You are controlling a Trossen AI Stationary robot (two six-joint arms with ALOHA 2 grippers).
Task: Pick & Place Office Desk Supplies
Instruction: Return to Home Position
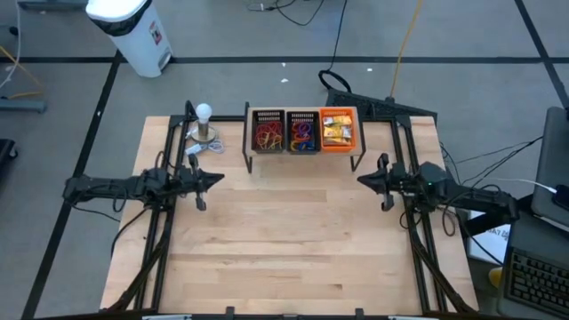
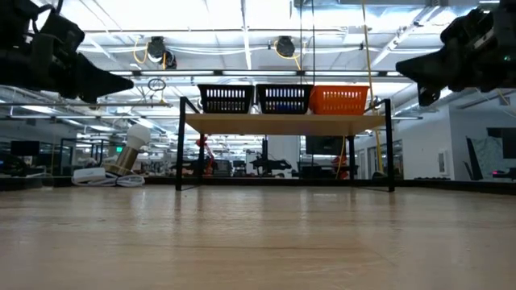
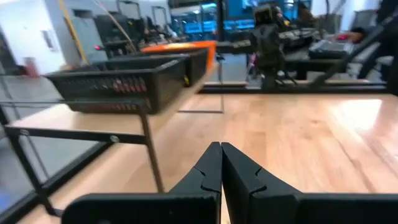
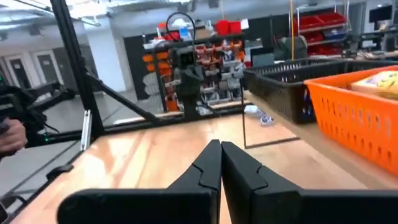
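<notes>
Left gripper (image 1: 216, 179): fingers (image 3: 208, 171) pressed flat together, tip to tip. Nothing between them, nothing touched. Held level above the wooden table (image 1: 293, 253), tip aimed across at the opposite arm.

Right gripper (image 1: 360, 180): fingers (image 4: 239, 168) likewise closed flush on each other, empty. Raised clear of the tabletop, tip facing the left gripper, well apart from it, bare wood between the two.

Shelf (image 1: 302, 153): low black-framed stand with a wooden top, off to the side of both tips, toward the far table edge, roughly midway between the two grippers and apart from each.

Left black bin (image 1: 268, 132): on the shelf, nearest the left gripper; red, orange and yellow rubber bands (image 1: 267, 136) inside.

Middle black bin (image 1: 302, 132): touching its neighbours; more bands inside, purple and red among them.

Orange bin (image 1: 337, 130): at the shelf end nearest the right gripper; yellow packets (image 1: 336, 133) inside.

White ball on metal stand (image 1: 204, 113): beyond the left gripper, just beside the shelf.
</notes>
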